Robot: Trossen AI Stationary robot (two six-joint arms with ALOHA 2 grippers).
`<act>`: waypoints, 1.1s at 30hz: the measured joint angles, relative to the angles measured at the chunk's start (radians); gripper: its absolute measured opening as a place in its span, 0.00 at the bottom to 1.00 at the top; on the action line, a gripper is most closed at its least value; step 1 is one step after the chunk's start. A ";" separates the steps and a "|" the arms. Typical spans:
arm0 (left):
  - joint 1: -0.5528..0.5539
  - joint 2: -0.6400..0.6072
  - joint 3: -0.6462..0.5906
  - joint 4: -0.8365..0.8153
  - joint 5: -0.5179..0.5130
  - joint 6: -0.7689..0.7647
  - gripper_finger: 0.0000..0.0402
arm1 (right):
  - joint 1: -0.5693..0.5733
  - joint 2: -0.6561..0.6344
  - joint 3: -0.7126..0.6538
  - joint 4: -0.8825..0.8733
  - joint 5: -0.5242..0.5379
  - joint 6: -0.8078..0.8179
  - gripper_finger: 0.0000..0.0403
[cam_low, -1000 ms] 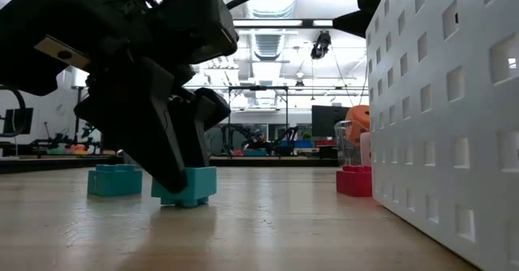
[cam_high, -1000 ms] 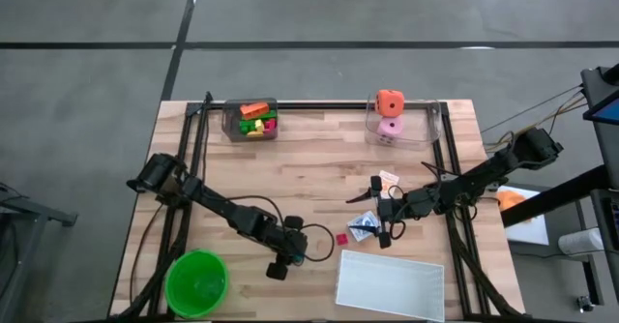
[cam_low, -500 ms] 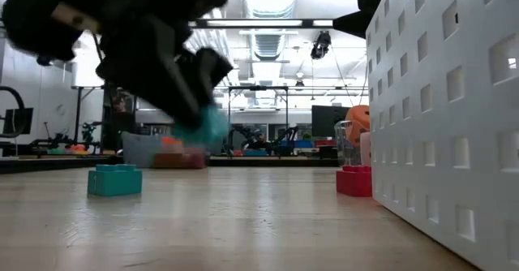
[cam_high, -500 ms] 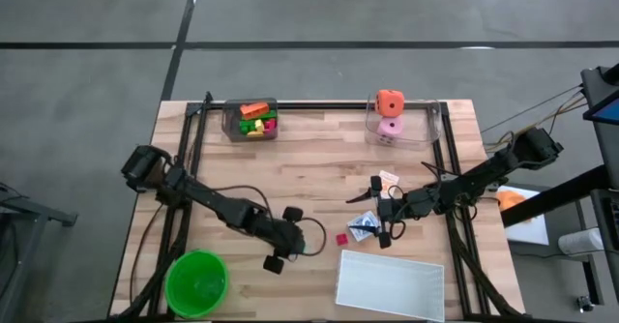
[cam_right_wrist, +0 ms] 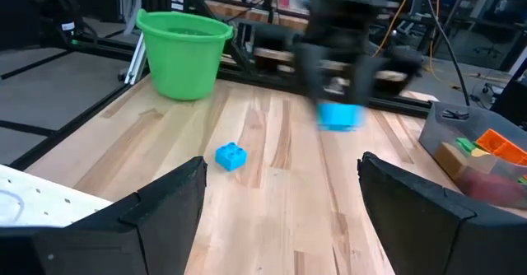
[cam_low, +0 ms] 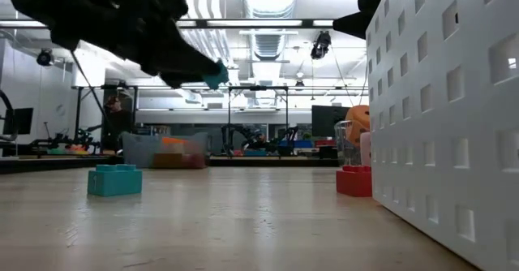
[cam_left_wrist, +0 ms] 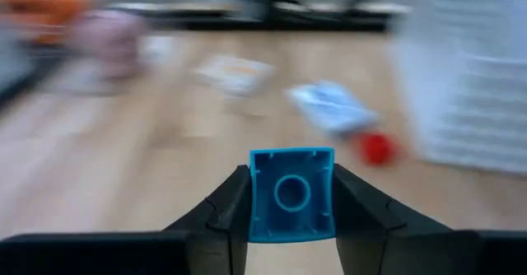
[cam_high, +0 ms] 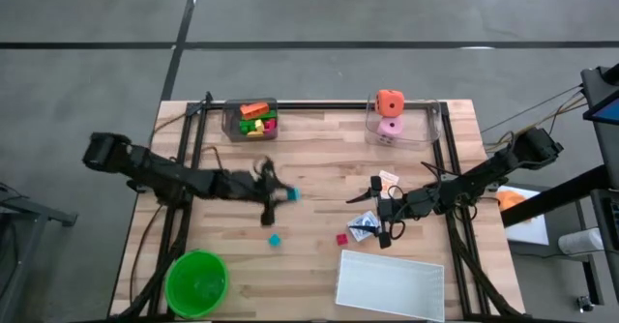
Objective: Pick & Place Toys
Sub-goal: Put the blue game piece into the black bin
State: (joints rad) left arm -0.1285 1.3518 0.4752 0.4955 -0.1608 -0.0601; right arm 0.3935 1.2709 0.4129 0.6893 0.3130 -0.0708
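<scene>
My left gripper hovers over the table's middle, shut on a small teal brick, which the low view shows high above the wood. A second teal brick sits flat on the table, with a red cube to its right. My right gripper stands open and holds nothing, beside printed cards. At the far edge an orange cube and a pink die sit in a clear bin. My left gripper pinches the teal brick by two opposite side walls between its two fingers. The fingers point nearly level toward the table's right. The brick is lifted clear of the table, its hollow underside turned back toward the wrist.
A green bowl stands at the near left and a white tray at the near right. At the far edge, a clear bin holds green and orange pieces, and a second clear bin stands to its right.
My left gripper has lifted one teal brick off the table near the front edge and carried it up toward the far edge. It has tipped from pointing steeply down to nearly level. The other teal brick has stayed on the table.
</scene>
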 joint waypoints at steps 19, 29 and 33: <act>0.740 -0.175 -0.073 -0.220 -0.046 -0.106 0.31 | 0.000 0.000 0.000 -0.004 0.000 0.000 0.78; 0.760 -0.172 -0.068 -0.232 -0.032 -0.131 0.59 | 0.000 0.000 0.000 -0.004 0.000 0.000 0.78; 0.759 -0.172 -0.068 -0.232 -0.031 -0.132 0.64 | 0.000 0.000 0.000 -0.004 0.000 0.000 0.78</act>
State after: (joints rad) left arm 0.6308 1.1801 0.4068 0.2634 -0.1921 -0.1925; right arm 0.3935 1.2709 0.4126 0.6857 0.3130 -0.0711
